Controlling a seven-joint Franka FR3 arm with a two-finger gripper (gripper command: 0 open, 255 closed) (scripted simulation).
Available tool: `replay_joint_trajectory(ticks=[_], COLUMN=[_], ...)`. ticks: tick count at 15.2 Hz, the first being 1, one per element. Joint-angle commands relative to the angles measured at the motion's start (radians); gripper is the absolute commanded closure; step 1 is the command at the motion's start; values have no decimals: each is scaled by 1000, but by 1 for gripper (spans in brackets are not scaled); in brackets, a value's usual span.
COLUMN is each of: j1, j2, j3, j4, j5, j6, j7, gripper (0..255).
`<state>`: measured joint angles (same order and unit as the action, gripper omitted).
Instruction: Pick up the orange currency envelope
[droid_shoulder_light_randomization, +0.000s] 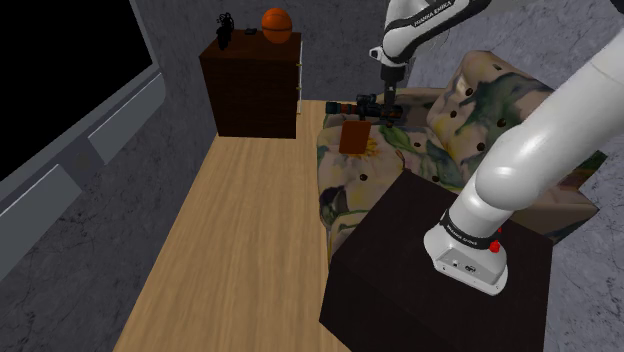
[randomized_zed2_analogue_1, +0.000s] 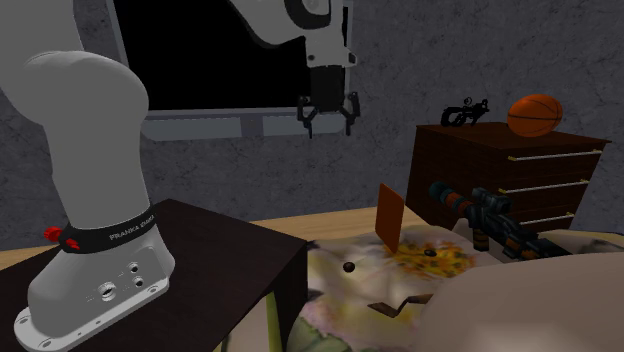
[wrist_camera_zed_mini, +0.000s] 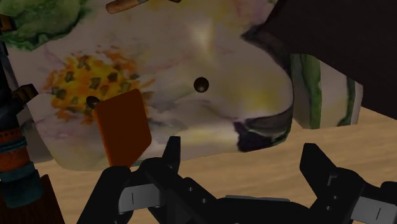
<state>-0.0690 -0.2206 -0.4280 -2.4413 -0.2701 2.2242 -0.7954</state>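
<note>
A: Envelope (droid_shoulder_light_randomization: 353, 136) whereabouts?
B: Upright on the floral sofa (droid_shoulder_light_randomization: 385, 168), near the toy rifle (randomized_zed2_analogue_1: 490, 215). My gripper (randomized_zed2_analogue_1: 327, 122) hangs above, offset, fingers (wrist_camera_zed_mini: 316, 164) spread.
A: Handling?
B: Light, thin, probably floppy; I'd pinch its top edge across both faces.

Floral sofa seat (droid_shoulder_light_randomization: 345, 178), orange envelope (droid_shoulder_light_randomization: 353, 136) and scoped rifle (droid_shoulder_light_randomization: 368, 107) on it

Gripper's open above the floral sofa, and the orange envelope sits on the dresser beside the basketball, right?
No: the orange envelope stands on the floral sofa, not the dresser, as the second exterior view shows. The gripper is open above the sofa.
</note>
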Motion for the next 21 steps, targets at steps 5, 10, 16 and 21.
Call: replay_joint_trajectory(ticks=[5, 10, 16, 21], j1=[-5, -66, -185, -266], j2=[267, 487, 732, 903], j3=[-69, -50, 28, 81], j4=[134, 279, 502, 695], j5=[144, 303, 433, 479], j6=[138, 198, 211, 189], j7=[-222, -412, -578, -653], gripper=[0, 0, 0, 0])
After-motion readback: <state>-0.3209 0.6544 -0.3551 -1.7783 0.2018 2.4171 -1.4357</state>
